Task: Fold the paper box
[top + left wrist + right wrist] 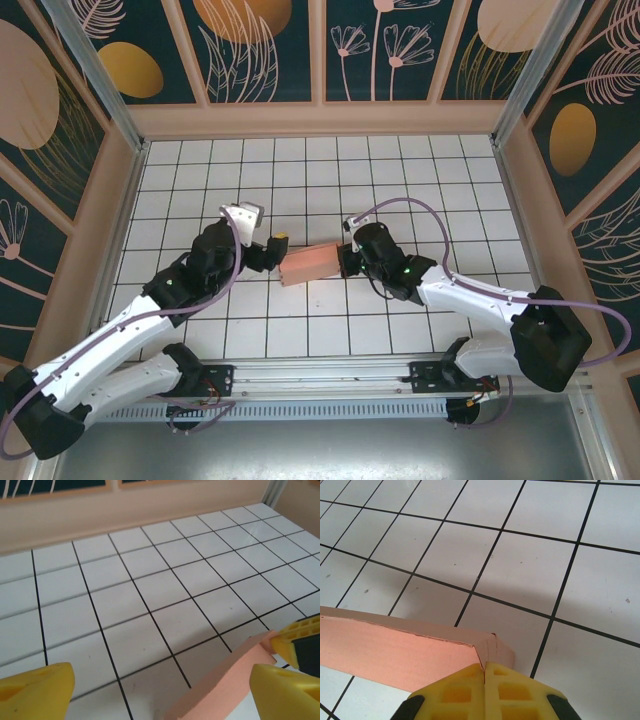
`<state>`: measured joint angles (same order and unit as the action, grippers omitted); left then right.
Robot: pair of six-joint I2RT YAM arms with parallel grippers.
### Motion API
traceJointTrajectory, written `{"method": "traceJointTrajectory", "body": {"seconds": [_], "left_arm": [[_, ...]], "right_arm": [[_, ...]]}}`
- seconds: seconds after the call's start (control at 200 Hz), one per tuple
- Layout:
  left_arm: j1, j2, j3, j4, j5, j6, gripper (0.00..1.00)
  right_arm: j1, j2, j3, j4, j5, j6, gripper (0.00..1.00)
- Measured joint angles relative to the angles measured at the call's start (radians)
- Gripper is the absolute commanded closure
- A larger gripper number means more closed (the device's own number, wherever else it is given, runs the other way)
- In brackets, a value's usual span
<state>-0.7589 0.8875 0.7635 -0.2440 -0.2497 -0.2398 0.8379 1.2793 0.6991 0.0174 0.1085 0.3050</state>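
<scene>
the paper box [312,263] lies on the tiled table [400,170] a little nearer than centre, between the two arms, its long side running left to right. it reads as a low rectangular form rather than a flat sheet, though the end flaps are too small to judge from above. the right gripper [485,680] has its yellow fingers pressed together right at the box's right-hand end corner; whether a thin flap is nipped between them i cannot tell. the left gripper [160,692] stands with its jaws wide apart at the box's left end. in its wrist view the pink edge runs in close beside one finger [282,692], while the other is well off over bare tile

the step in hand looks like closing or tucking the left end while the right arm steadies the far one. to do it well, i judge the left gripper should first centre itself on that end, since the box sits off to one side of its opening. it should then come in low and square to the crease so the card bends on its scored line. the right end should act as the anchor, because thin card likely slides on smooth tile and buckles if shoved from one end. close slowly, and press on the flap, not the wall
</scene>
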Motion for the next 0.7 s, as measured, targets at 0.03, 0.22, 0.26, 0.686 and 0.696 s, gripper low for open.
{"method": "traceJointTrajectory", "body": {"seconds": [0.03,0.22,0.26,0.686,0.696], "left_arm": [[0.000,0.001,-0.003,-0.010,0.006,-0.015,0.35],[0.000,0.078,-0.002,-0.111,0.046,-0.071,0.60],[0.000,0.103,0.002,-0.134,0.055,-0.068,0.65],[0.000,0.288,0.103,-0.263,0.082,-0.053,0.72],[0.000,0.291,0.106,-0.265,0.083,-0.053,0.72]], "right_arm": [[0.000,0.001,0.001,0.000,0.000,0.000,1.00],[0.000,0.005,0.006,-0.006,0.000,0.000,1.00],[0.000,0.005,0.007,-0.007,0.000,0.000,1.00],[0.000,0.005,0.008,-0.010,0.000,0.000,1.00],[0.000,0.005,0.008,-0.010,0.000,0.000,1.00]]}}
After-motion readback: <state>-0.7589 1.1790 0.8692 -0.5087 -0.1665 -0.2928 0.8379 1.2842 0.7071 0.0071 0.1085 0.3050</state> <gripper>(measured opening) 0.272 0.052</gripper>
